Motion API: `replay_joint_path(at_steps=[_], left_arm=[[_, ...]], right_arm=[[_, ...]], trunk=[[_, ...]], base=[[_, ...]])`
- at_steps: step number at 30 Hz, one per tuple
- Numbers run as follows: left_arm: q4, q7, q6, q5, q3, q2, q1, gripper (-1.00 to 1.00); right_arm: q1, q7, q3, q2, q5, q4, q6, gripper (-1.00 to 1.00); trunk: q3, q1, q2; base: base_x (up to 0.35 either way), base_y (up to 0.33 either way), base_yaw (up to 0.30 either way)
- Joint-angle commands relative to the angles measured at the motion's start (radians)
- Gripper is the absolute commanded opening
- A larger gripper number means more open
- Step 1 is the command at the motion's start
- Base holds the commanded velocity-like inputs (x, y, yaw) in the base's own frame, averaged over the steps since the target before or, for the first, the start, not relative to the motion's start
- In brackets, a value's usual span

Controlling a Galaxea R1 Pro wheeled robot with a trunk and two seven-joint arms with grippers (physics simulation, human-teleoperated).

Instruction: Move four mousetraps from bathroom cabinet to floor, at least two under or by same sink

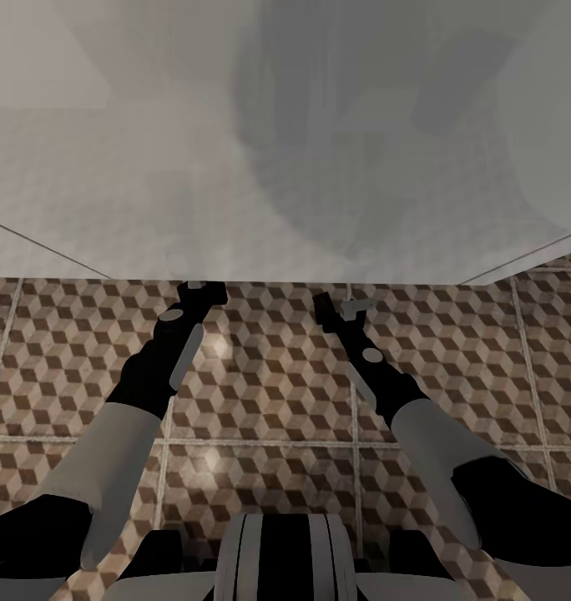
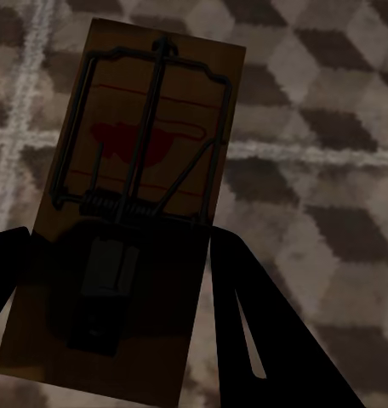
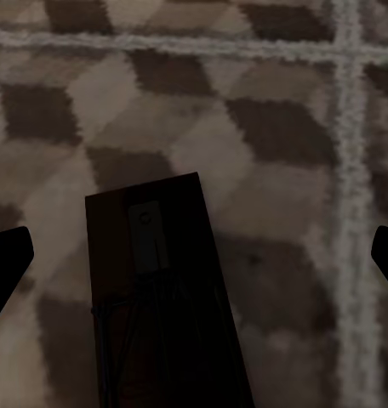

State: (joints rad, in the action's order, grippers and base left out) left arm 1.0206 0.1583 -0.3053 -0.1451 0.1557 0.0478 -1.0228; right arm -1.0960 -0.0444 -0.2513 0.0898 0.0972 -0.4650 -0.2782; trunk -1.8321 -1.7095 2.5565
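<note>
A tan mousetrap (image 2: pixel 151 127) with dark wire and a red mark sits between the fingers of my left gripper (image 2: pixel 117 238), which is shut on its lower edges above the bathroom floor (image 2: pixel 330 170). A second mousetrap (image 3: pixel 160 289) is in shadow above the cube-pattern tiles (image 3: pixel 271 127), between the wide-open fingers of my right gripper (image 3: pixel 200 242). In the head view both arms reach forward and down, the left gripper (image 1: pixel 204 292) and right gripper (image 1: pixel 344 305) right at the front edge of the blurred white bathroom sink unit (image 1: pixel 285 167). The cabinet is out of view.
The white unit fills the upper half of the head view, very near the camera, and hides what lies beyond its edge. Patterned floor tiles (image 1: pixel 269 392) with pale grout lines spread beneath both arms. My own base (image 1: pixel 285 559) shows at the bottom.
</note>
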Motion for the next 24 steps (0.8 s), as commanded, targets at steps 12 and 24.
replay_joint_path(at_steps=[12, 24], left_arm=[[-0.052, 0.007, -0.003, -0.007, -0.001, 0.002, 0.0, -1.0], [-0.143, 0.007, 0.034, -0.006, -0.005, 0.01, 0.0, -1.0]], right_arm=[[-0.001, -0.005, -0.008, 0.013, 0.009, 0.0, -0.004, 1.0], [-0.001, -0.005, -0.009, 0.019, 0.009, -0.005, -0.004, 1.0]], trunk=[[0.0, 0.0, 0.0], [0.0, 0.0, 0.0]], base=[[0.0, 0.0, 0.0], [0.0, 0.0, 0.0]])
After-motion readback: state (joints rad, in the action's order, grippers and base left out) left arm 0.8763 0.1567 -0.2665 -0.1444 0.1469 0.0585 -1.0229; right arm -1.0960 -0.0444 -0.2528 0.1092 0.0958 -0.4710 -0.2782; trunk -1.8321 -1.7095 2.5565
